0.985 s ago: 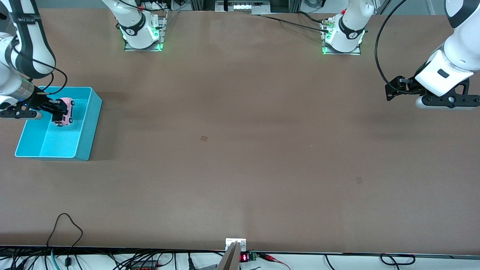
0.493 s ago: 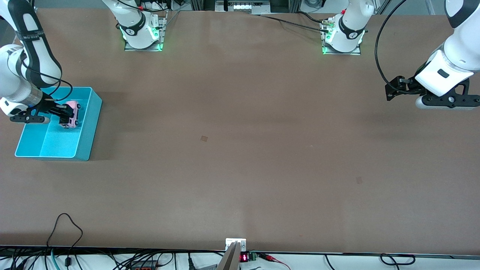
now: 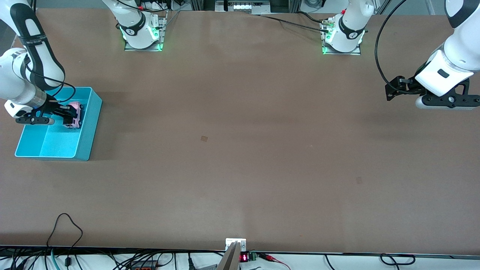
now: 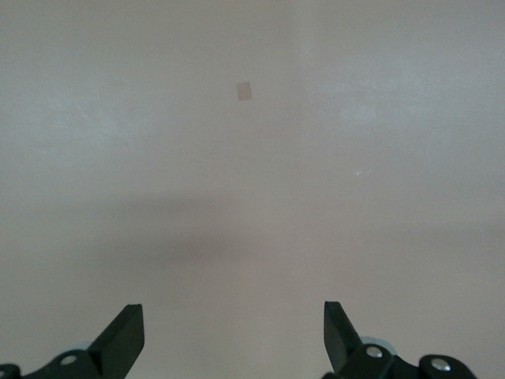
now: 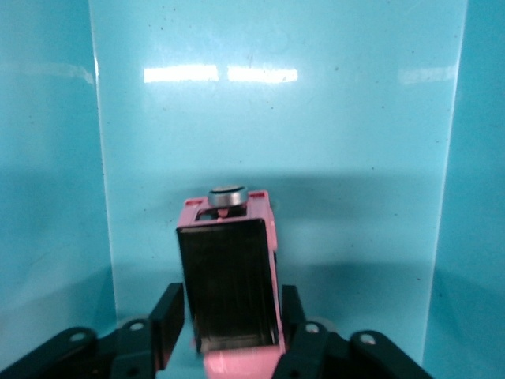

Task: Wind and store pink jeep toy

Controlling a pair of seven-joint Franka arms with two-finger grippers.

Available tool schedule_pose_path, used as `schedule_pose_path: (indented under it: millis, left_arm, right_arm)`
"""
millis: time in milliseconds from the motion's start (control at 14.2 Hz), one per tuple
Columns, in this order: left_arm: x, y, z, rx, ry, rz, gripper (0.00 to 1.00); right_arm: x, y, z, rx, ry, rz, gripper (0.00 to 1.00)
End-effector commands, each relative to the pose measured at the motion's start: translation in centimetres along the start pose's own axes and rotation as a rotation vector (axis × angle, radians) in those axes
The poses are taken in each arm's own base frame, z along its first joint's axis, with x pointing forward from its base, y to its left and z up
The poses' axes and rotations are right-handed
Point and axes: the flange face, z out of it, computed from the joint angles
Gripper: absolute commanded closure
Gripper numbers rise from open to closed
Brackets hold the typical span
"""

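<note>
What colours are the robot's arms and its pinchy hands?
Both arms are glossy white with black joint bands. The right gripper and left gripper are black, each with two flat fingers. Black cables loop along each arm, and the bases glow green.

This is a robotics lab: two white robot arms are bolted by metal base plates (image 3: 143, 44) with green lights to a wide brown bench (image 3: 240, 150), black cables (image 3: 67, 232) trail along its edge, and a small red-digit display (image 3: 243, 257) sits there.
</note>
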Motion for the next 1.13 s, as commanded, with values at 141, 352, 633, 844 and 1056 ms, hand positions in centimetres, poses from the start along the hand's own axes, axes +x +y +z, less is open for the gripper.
schedule_pose_path:
  millis: [141,352,633,844,1056]
  left_arm:
    - [-0.1,0.0,-0.6,-0.012,-0.014,-0.009,0.00]
    - [-0.2,0.0,-0.6,-0.016,-0.016,-0.011,0.00]
    - [-0.1,0.3,-0.7,-0.091,-0.011,-0.020,0.00]
    - [-0.1,0.4,-0.7,-0.074,-0.008,-0.013,0.00]
    - [0.4,0.4,-1.1,-0.051,0.039,0.074,0.00]
  right_arm:
    - [0.8,-0.6,-4.6,-0.044,0.069,-0.110,0.00]
    - [1.9,-4.0,-10.0,-0.073,0.101,-0.243,0.00]
    - [3.8,-9.6,-16.2,-0.086,0.128,-0.336,0.00]
    - [5.2,-12.0,-19.9,-0.065,0.099,-0.335,0.00]
    - [6.4,-15.7,-23.6,-0.059,0.089,-0.340,0.00]
